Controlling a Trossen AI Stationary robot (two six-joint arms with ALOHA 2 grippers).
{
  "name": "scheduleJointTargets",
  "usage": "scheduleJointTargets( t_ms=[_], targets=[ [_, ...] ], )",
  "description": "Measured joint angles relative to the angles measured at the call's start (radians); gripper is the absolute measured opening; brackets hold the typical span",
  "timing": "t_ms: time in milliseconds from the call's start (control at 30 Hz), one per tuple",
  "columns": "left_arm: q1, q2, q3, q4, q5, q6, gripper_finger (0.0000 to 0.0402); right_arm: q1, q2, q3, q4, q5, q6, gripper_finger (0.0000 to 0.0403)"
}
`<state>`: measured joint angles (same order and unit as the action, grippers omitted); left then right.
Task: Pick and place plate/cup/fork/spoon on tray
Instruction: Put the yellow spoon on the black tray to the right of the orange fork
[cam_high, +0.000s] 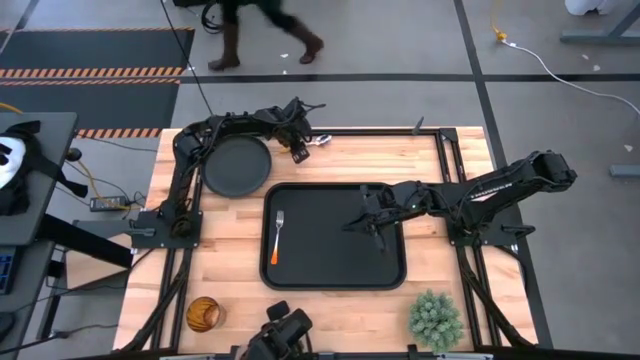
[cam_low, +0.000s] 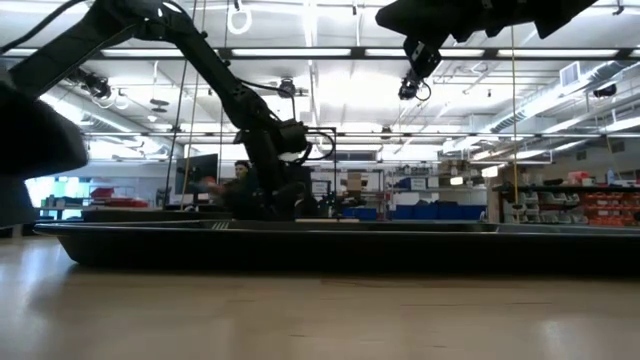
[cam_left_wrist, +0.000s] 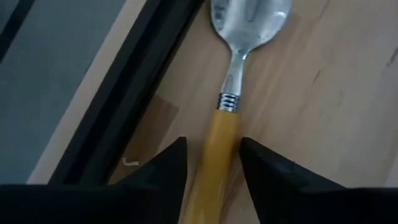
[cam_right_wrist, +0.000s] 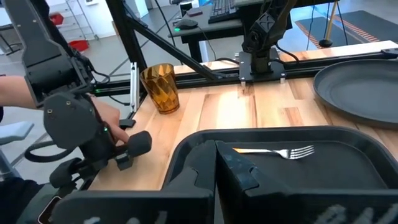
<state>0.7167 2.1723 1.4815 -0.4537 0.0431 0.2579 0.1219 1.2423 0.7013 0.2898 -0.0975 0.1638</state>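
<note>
A: Which item is in play?

B: The spoon (cam_left_wrist: 233, 93). In the high view it lies on bare wood at upper centre, just past the tray's (cam_high: 395, 280) top edge and right of the plate (cam_high: 237, 166).

A: And the nearer arm?

B: The left gripper (cam_high: 300, 150), by a long way. It sits right at the spoon. The right gripper (cam_high: 372, 232) hangs over the tray's right half, well apart from it, fingers pressed together and holding nothing.

A: How does the spoon lie against the left fingers?

B: In the left wrist view its long axis runs straight out from the gripper: orange handle end between the two fingers (cam_left_wrist: 165, 171), silver bowl at the far end, toward the frame's top. The fingers are parted a little wider than the handle, a sliver of gap on each side. I can't tell whether either touches it; it doesn't look clamped.

A: So the next move?

B: My guess: squeeze across the handle, lift, and carry it down-frame to the tray, perhaps beside the fork (cam_high: 277, 238), already on the left half. The cup (cam_high: 203, 314) waits at lower left.
</note>
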Motion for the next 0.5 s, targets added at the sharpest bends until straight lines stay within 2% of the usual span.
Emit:
scheduleJointTargets(
  t_ms=[333, 500],
  targets=[
    [-0.029, 0.0, 0.0, -0.021, -0.018, 0.153, 0.0037, 0.0, 0.0, 0.0, -0.008, 0.0, 0.0, 0.0011],
    [-0.041, 0.004, 0.029, -0.074, -0.072, 0.146, 0.0013, 0.0, 0.0, 0.0, -0.008, -0.001, 0.033, 0.0011]
  ],
)
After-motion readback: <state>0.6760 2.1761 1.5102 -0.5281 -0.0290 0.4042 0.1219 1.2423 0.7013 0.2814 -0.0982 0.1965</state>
